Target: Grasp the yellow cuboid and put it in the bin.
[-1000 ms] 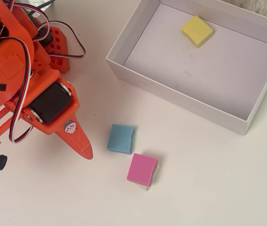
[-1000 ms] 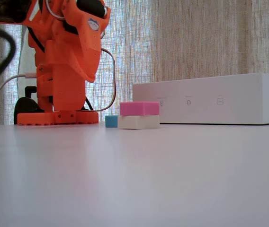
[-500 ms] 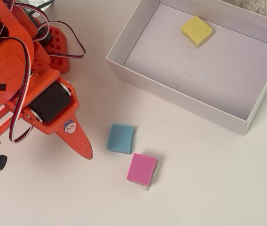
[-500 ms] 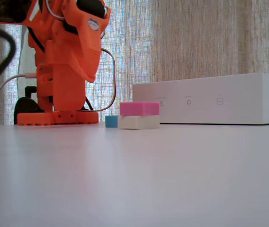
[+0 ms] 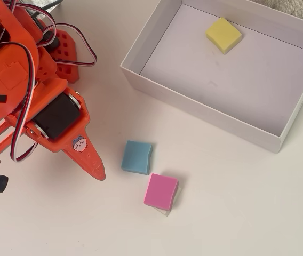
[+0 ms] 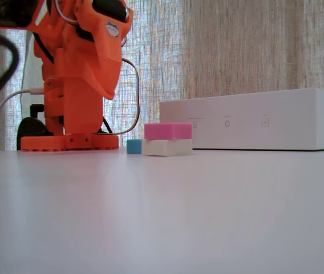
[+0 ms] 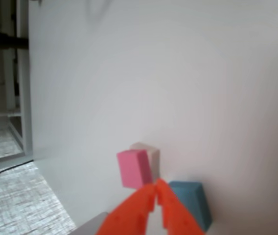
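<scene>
The yellow cuboid (image 5: pixel 223 35) lies flat on the floor inside the bin (image 5: pixel 194 105), near its far left corner in the overhead view. In the fixed view the bin (image 6: pixel 253 120) shows as a long white box and its wall hides the cuboid. My orange gripper (image 5: pixel 98 172) is raised over the table left of the bin, far from the cuboid. In the wrist view the gripper (image 7: pixel 156 185) has its fingertips together and holds nothing.
A teal-blue block (image 5: pixel 137 157) lies just right of the gripper tip. A pink block (image 5: pixel 161 191) sits on top of a white block (image 5: pixel 175 198) beside it. The arm's base (image 6: pixel 68 141) stands at the left.
</scene>
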